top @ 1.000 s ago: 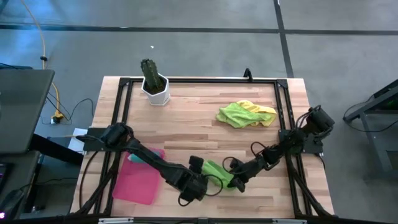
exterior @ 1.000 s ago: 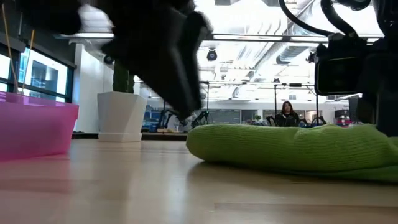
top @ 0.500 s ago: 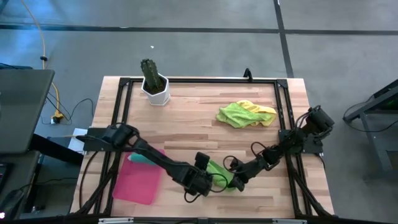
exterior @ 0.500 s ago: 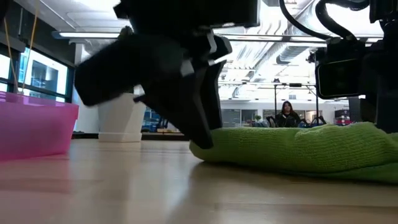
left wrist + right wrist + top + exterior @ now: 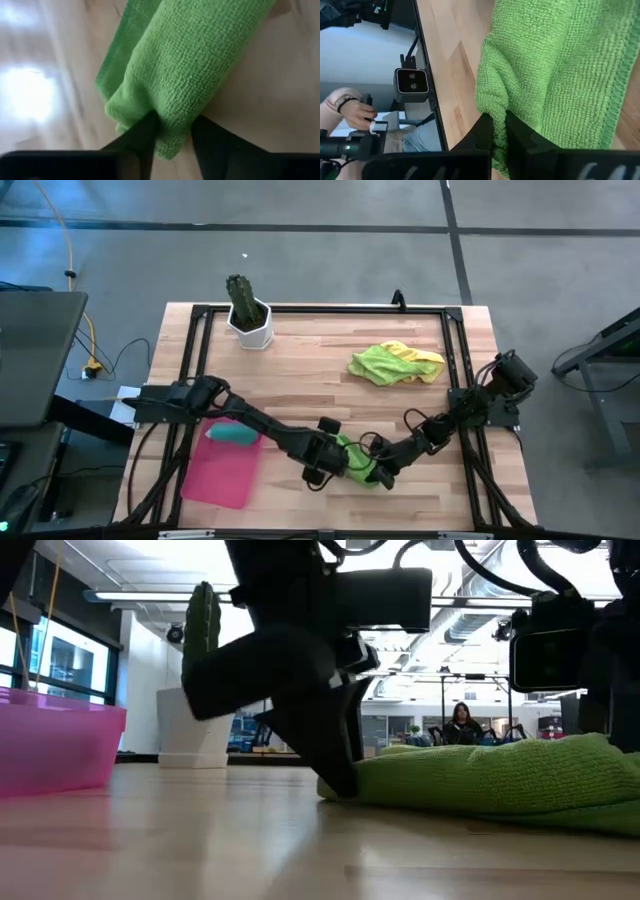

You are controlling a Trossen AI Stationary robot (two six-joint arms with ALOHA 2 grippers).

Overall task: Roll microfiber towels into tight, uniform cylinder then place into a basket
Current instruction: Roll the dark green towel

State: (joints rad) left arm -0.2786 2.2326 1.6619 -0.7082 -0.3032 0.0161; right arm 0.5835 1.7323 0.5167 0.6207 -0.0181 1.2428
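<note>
A green microfiber towel (image 5: pixel 352 454), rolled into a loose cylinder, lies on the wooden table near its front edge. My left gripper (image 5: pixel 328 463) stands at the roll's left end and my right gripper (image 5: pixel 378 472) at its right end, the left still closing around the cloth, the right shut on it. The pink basket (image 5: pixel 222 480) sits at the front left with a teal towel (image 5: pixel 232 435) resting in its far end. A lime green towel (image 5: pixel 378 365) and a yellow towel (image 5: pixel 425 358) lie crumpled together at the back right. My left gripper has the roll's left end (image 5: pixel 170 125) between its two still-open fingers (image 5: pixel 145 137), which slant down from the table's left and lie on either side of the roll. That end rests on the table (image 5: pixel 345 785). My right gripper pinches a bunched fold at the towel's right end (image 5: pixel 495 107) between its closed fingers (image 5: pixel 517 132), coming in from the table's right at a low slant. The cloth lies on the table.
A white pot with a cactus (image 5: pixel 248 318) stands at the back left. A black frame (image 5: pixel 320 308) runs around the tabletop. Bare wood lies between the green roll and the crumpled towels. A person (image 5: pixel 462 722) shows far off in the room.
My left gripper has moved toward the table's right edge and down, a short way, at the green roll's left end, where its fingers now sit on the cloth. The roll has stayed on the table.
</note>
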